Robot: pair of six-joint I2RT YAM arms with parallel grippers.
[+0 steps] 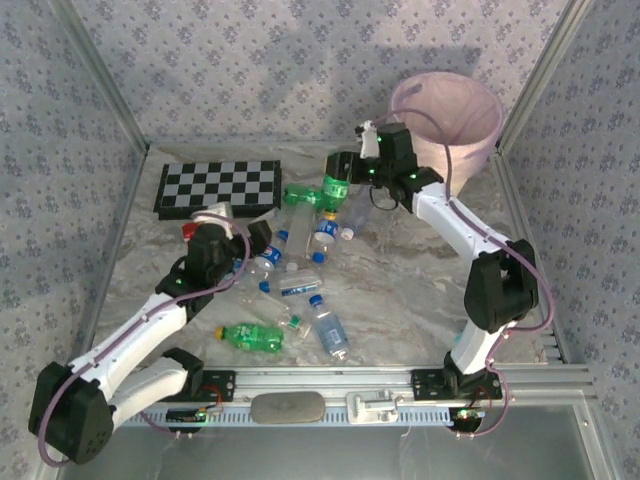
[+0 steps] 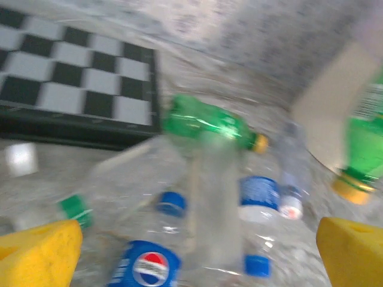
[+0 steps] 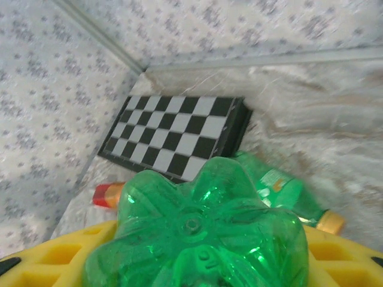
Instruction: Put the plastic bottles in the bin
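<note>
Bottles (image 1: 330,335) strewn, green bottle (image 1: 336,187) seemingly raised, bin (image 1: 478,140) far-right

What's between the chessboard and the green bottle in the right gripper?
One more green bottle, on its side, lies between the chessboard and the held bottle in the right gripper. Top view.

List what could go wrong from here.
The right end effector grips the green bottle by its base end, cap hanging down; it may slip, or strike the rim of the bin on the way over. The open left end effector hovers over tightly packed clear bottles, so closing could pinch two or scatter them.
</note>
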